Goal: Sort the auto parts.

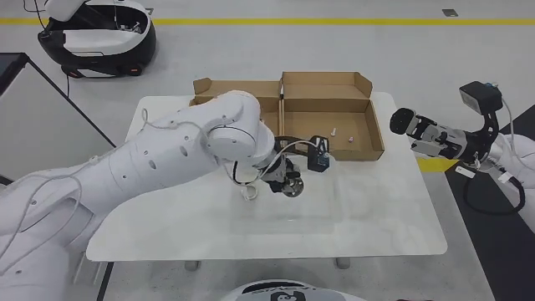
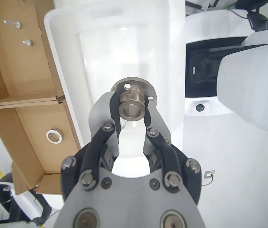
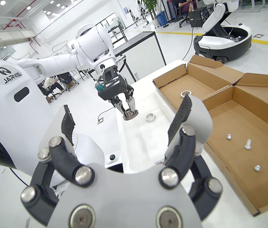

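Observation:
My left gripper (image 2: 132,110) is shut on a metal flanged bushing (image 2: 134,93), which hangs well above a clear plastic tray (image 2: 53,24) in the middle of the table. From the top view the left gripper (image 1: 291,184) sits in front of the two cardboard boxes. In the right wrist view the bushing (image 3: 130,115) is over the tray (image 3: 143,143), near a loose metal ring (image 3: 150,116). My right gripper (image 3: 127,105) stands open and empty, off the table's right side (image 1: 403,123).
The left cardboard box (image 3: 171,81) holds one ring (image 3: 186,93). The right cardboard box (image 3: 243,119) holds three bolts (image 3: 247,143). Both boxes (image 1: 330,121) stand at the table's far edge. Another robot base (image 1: 100,38) is parked on the floor behind.

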Controlling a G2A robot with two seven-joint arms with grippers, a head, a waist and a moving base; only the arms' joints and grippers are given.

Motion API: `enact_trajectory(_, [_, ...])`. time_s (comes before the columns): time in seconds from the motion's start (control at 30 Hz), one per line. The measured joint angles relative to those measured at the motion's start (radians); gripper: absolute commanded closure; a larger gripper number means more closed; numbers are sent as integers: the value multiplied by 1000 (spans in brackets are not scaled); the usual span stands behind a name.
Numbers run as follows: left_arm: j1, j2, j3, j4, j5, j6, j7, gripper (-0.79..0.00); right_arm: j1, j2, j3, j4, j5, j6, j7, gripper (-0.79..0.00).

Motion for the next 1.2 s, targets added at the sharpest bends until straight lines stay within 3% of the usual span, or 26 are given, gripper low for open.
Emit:
enact_trajectory(0.23, [60,60,-109,-12,-12,-95,104,0,0,0,0,0,0,0,0,-785])
enact_trajectory(0.73, [300,209,-430,-103,29,-298,302,0,0,0,0,0,0,0,0,-785])
enact_trajectory(1.0, [471,263,-656,-118,-2,-467,568,0,0,0,0,0,0,0,0,-785])
enact_trajectory(1.2, [568,276,-749,-188,-5,-473,771,0,0,0,0,0,0,0,0,-785])
